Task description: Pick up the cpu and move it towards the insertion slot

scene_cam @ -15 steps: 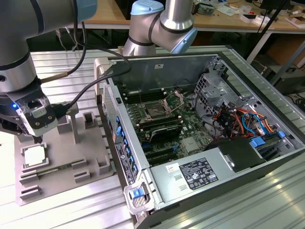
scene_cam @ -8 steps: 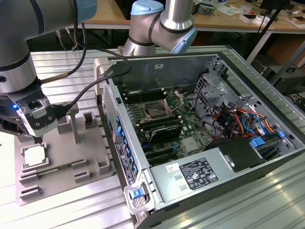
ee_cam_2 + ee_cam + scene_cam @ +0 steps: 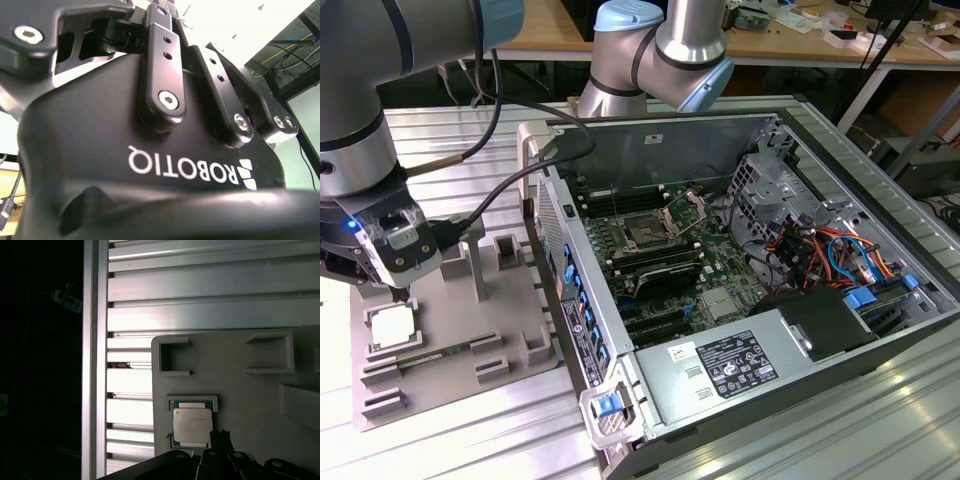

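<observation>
The cpu (image 3: 394, 326) is a small silvery square lying flat in a raised frame on the grey plastic fixture (image 3: 470, 330) at the exterior view's left. The first wrist view shows the cpu (image 3: 192, 426) seated in that frame, with the fixture (image 3: 250, 395) around it. My gripper (image 3: 397, 293) hangs just above the cpu, its dark tip (image 3: 220, 440) at the cpu's edge. The gripper's black body (image 3: 165, 150) shows close up in the second wrist view. The insertion slot (image 3: 645, 232) sits on the green board inside the open computer case, near the exterior view's middle.
The open computer case (image 3: 570, 300) stands beside the fixture, its wall between cpu and slot. A power supply (image 3: 730, 362) and coloured cables (image 3: 830, 255) fill its near end. A memory stick (image 3: 415, 355) lies on the fixture. The slatted aluminium table (image 3: 200, 285) carries everything.
</observation>
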`<state>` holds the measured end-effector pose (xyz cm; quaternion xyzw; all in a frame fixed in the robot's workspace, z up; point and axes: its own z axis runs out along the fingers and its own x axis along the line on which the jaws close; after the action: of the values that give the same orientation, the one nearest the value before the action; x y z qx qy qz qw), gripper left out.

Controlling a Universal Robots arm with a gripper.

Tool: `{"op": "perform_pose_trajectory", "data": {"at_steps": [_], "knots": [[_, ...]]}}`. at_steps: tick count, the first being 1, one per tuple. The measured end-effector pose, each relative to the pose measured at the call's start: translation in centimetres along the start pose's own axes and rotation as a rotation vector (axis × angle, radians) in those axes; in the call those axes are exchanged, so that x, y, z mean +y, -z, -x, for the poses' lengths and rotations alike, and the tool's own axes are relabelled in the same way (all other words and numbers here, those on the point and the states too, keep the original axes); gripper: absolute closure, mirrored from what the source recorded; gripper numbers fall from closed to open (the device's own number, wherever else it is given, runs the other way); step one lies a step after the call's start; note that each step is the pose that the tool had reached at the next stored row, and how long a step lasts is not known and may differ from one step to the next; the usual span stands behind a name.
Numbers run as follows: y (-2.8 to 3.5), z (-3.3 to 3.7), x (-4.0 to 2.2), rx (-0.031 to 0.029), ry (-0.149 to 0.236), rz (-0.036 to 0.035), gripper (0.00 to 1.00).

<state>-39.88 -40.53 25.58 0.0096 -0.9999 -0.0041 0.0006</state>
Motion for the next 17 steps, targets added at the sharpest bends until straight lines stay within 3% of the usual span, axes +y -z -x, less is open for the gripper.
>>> {"op": "perform_pose_trajectory", "data": {"at_steps": [17], "knots": [[-0.27,0.00,0.00,0.0000,0.000,0.0000,0.89]]}}
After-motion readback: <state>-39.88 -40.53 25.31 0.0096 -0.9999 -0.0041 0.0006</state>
